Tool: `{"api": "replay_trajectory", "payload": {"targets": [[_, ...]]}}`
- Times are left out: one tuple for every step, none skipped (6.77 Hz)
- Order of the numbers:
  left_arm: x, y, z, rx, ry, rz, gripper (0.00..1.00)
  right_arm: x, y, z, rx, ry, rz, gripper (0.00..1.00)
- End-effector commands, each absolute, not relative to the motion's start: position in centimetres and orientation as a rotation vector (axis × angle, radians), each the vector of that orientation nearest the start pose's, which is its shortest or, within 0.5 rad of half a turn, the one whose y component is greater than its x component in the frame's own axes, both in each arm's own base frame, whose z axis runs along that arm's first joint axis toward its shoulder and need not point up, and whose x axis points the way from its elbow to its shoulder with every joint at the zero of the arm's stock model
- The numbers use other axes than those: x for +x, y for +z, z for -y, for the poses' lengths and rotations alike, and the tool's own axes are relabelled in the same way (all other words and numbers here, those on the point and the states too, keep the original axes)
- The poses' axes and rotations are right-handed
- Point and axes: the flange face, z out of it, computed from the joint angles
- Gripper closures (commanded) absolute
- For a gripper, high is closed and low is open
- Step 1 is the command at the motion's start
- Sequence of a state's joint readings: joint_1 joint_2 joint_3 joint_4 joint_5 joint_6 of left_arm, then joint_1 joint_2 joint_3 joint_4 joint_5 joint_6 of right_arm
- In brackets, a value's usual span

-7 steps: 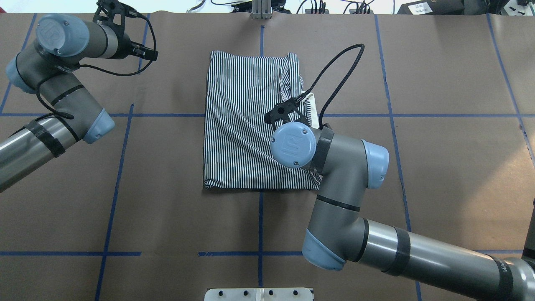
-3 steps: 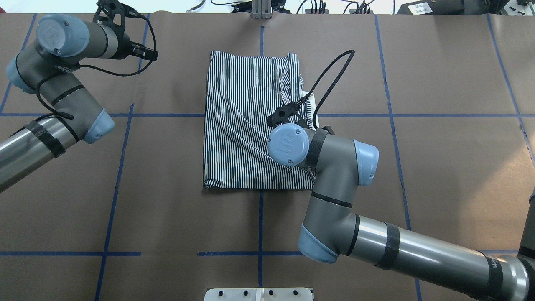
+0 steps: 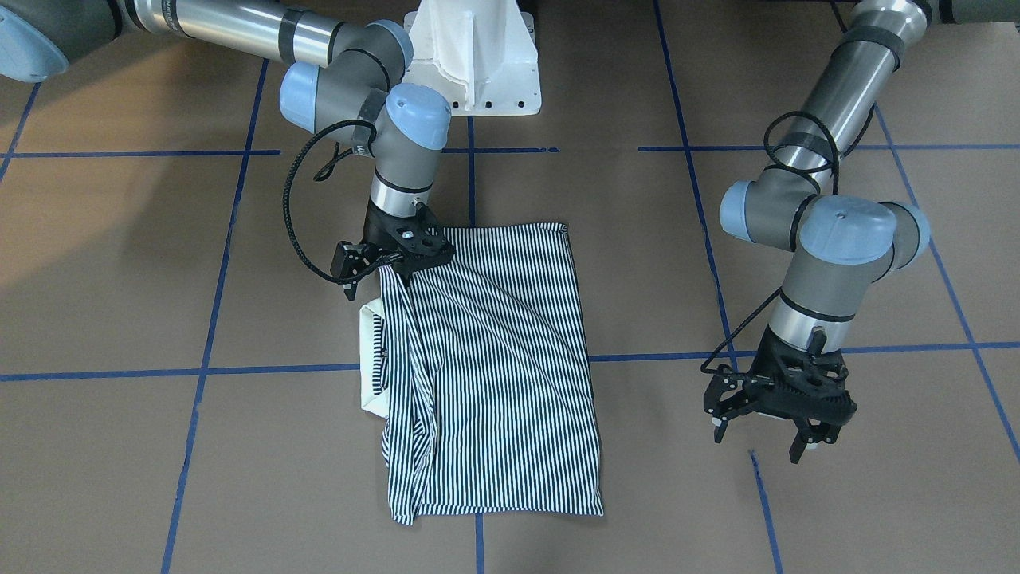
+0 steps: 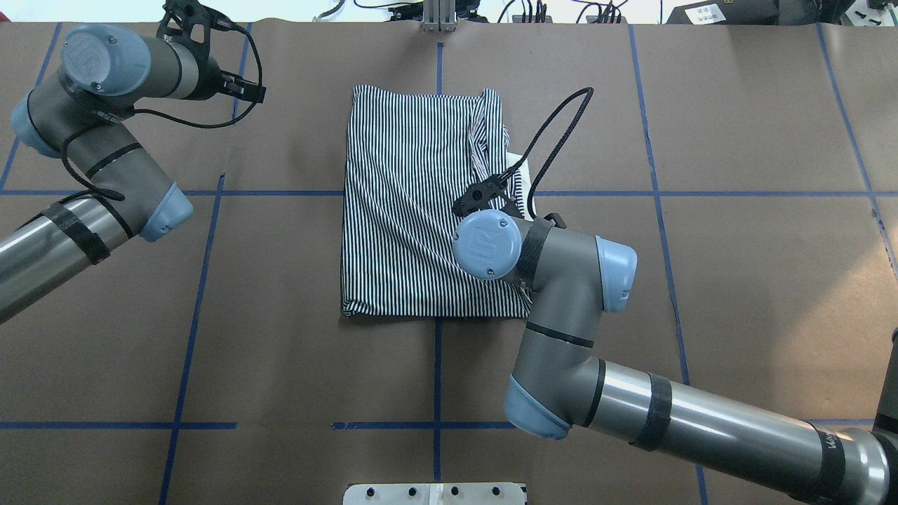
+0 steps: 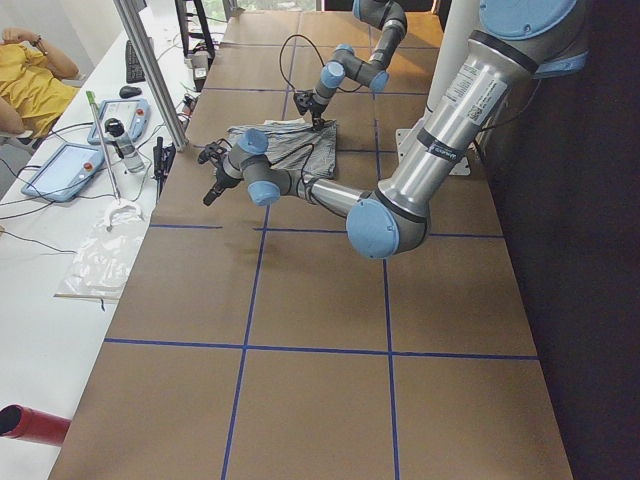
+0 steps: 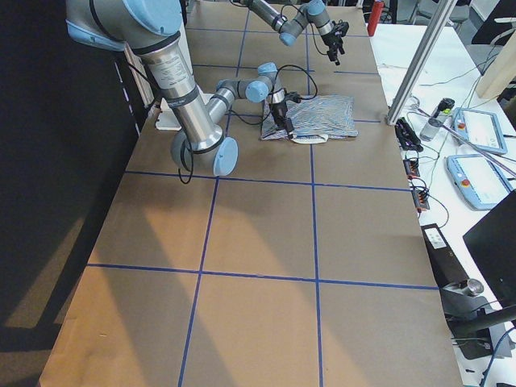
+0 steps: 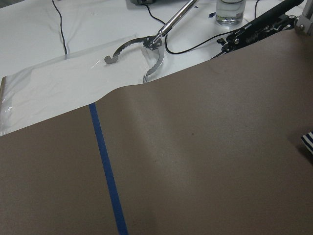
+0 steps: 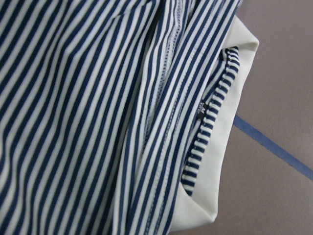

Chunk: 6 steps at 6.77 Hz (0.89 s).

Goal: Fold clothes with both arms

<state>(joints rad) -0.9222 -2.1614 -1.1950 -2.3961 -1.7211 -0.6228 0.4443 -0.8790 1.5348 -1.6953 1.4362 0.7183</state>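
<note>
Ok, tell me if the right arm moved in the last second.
Yes, slightly. In the overhead view the right arm has shifted left, its elbow cap drawing away from the vertical blue tape line beside it.

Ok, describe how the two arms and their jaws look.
Both the left arm and right arm are silver-grey jointed tubes with light blue round joint caps bearing a logo, black bands and a looping black cable at each wrist. The jaws are black, on open-framed black mounts.

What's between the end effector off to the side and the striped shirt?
Only bare brown table crossed by a blue tape line separates the left end effector from the shirt; the front-facing view shows it.
</note>
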Motion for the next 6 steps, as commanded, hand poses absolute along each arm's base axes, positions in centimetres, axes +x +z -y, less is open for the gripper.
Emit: {"api": "replay_trajectory", "payload": {"targets": [[36.2,39.6,67.3,0.756,0.103,-0.727,0.00,-56.4,30.8,46.0,0.396,-0.413,0.326,0.03],[36.5,39.6,67.2,0.754,0.106,-0.729,0.00,-54.2,32.0,47.3,0.392,-0.423,0.313,0.03],[36.6,39.6,67.1,0.753,0.107,-0.730,0.00,-52.9,33.1,47.4,0.391,-0.428,0.302,0.03],[36.6,39.6,67.1,0.752,0.103,-0.731,0.00,-51.3,33.3,46.5,0.404,-0.426,0.315,0.01],[36.7,39.6,67.0,0.751,0.105,-0.732,0.00,-49.9,33.6,45.7,0.410,-0.424,0.324,0.01],[36.7,39.6,67.0,0.751,0.105,-0.732,0.00,-49.6,34.5,45.7,0.402,-0.419,0.315,0.01]]}}
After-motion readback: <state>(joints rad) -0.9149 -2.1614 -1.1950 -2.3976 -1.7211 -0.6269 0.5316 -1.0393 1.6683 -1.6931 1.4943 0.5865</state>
